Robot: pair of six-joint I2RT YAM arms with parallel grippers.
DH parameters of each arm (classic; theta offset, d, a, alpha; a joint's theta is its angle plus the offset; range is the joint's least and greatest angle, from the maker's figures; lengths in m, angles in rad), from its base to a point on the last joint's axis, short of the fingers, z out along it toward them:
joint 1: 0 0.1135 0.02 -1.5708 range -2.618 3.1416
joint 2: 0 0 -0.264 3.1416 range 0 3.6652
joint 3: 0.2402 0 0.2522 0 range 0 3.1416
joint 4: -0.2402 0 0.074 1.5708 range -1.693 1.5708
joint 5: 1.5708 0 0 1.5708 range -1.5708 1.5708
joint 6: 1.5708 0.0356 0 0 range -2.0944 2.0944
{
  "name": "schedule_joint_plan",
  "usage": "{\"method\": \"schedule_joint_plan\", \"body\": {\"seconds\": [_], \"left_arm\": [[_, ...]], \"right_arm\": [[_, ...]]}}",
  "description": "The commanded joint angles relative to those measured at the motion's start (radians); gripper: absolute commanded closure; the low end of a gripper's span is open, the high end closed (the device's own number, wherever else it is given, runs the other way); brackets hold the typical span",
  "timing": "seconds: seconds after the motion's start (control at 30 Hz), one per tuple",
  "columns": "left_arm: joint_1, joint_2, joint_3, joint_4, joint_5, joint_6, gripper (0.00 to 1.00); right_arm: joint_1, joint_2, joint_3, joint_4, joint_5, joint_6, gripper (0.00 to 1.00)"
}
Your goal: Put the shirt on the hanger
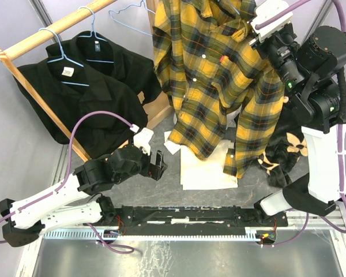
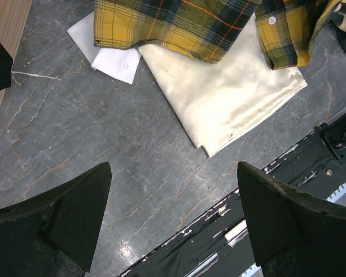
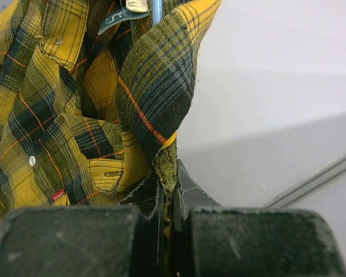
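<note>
The yellow-and-black plaid shirt (image 1: 210, 81) hangs at the top middle, its tails reaching down to the table. My right gripper (image 1: 260, 36) is raised at the shirt's upper right. It is shut on a fold of the plaid cloth (image 3: 172, 158) near the collar. A thin light-blue hanger wire (image 3: 157, 8) runs up inside the collar beside the neck label; the rest of that hanger is hidden by cloth. My left gripper (image 1: 157, 164) hovers low over the table, left of the shirt's hem. Its jaws are wide open with only the grey tabletop (image 2: 161, 144) between the fingers (image 2: 86, 202).
A cream-white shirt (image 1: 205, 167) lies flat under the plaid hem. Two black shirts (image 1: 86, 86) hang on blue hangers from a slanted wooden rail (image 1: 52, 29) at left. An empty blue hanger (image 1: 130, 17) hangs by the rail. A black floral garment (image 1: 288, 147) lies at right.
</note>
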State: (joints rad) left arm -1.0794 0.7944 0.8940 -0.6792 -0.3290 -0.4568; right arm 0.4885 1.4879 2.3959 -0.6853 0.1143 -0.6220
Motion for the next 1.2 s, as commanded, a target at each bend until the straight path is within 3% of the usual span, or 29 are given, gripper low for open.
{"method": "schedule_joint_plan", "body": {"seconds": [0.0,0.23,0.4,0.73,1.17], "left_arm": [[-0.002,-0.014,0.019,0.023,0.003,-0.038,0.05],[-0.001,-0.021,0.018,0.021,-0.002,-0.034,0.05],[-0.002,-0.012,0.019,0.021,0.004,-0.034,0.05],[-0.001,-0.022,0.008,0.021,0.004,-0.039,0.05],[-0.002,-0.02,-0.005,0.026,0.007,-0.042,0.05]], "right_arm": [[-0.001,-0.002,0.012,0.198,-0.092,0.089,1.0],[-0.001,0.016,0.012,0.234,-0.12,0.147,1.0],[0.0,0.051,0.033,0.264,-0.027,0.184,1.0],[-0.001,0.064,0.003,0.353,0.133,0.048,1.0],[-0.018,0.045,-0.033,0.388,0.148,0.023,1.0]]}}
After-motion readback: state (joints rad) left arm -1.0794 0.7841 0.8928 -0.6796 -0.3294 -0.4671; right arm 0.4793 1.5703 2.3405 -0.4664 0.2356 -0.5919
